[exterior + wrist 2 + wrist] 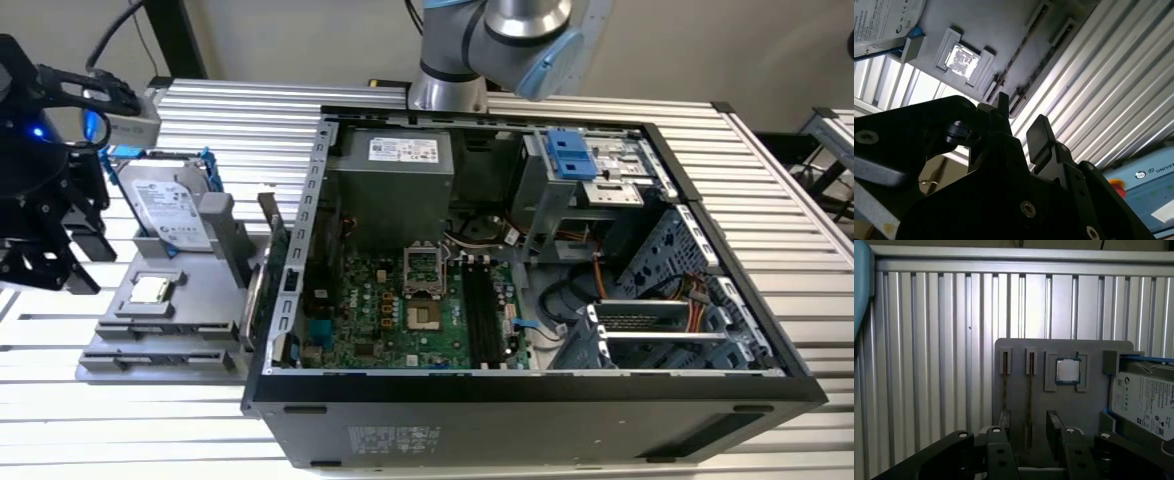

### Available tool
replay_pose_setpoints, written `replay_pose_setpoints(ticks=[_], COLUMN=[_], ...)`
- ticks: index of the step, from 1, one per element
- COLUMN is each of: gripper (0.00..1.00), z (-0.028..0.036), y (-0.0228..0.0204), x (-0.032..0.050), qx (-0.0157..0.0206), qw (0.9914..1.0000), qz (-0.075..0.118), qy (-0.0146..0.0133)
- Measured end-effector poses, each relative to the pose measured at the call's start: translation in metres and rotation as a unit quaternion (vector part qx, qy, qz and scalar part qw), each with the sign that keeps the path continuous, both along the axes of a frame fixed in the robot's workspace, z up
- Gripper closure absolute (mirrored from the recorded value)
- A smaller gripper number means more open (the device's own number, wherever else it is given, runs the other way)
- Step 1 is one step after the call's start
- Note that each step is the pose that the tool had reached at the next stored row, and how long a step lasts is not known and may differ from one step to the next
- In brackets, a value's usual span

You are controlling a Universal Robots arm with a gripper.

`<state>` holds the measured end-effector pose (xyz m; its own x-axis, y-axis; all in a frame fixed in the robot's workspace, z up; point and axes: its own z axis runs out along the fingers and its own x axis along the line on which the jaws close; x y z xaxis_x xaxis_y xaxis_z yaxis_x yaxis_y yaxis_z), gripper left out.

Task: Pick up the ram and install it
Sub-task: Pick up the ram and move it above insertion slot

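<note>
Grey tray (1089, 405) holds ram (1030, 400) edge-up | claw (1029, 427) open; ram seen between its fingers (1054, 425)

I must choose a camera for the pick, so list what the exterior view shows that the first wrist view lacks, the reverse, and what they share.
Exterior view adds: the open computer case, its motherboard with black memory slots, and the arm's base. First wrist view adds: thin edge-on strips, apparently the ram, standing in two narrow slots. Both share: the open gripper, the grey tray, the processor chip, the hard drive and the ribbed table.
</note>
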<state>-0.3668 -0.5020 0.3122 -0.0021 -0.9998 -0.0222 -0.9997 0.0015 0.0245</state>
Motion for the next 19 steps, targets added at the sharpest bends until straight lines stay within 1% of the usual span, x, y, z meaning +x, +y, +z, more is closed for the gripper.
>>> replay_pose_setpoints(ticks=[7, 19], gripper=[0.00, 0.00], z=[-0.0096, -0.0242], y=[-0.0005, -0.0078], x=[0.0001, 0.0001], qx=[0.0000, -0.0001], qw=[1.00000, 1.00000], qz=[0.000, 0.000], qy=[0.0000, 0.0001])
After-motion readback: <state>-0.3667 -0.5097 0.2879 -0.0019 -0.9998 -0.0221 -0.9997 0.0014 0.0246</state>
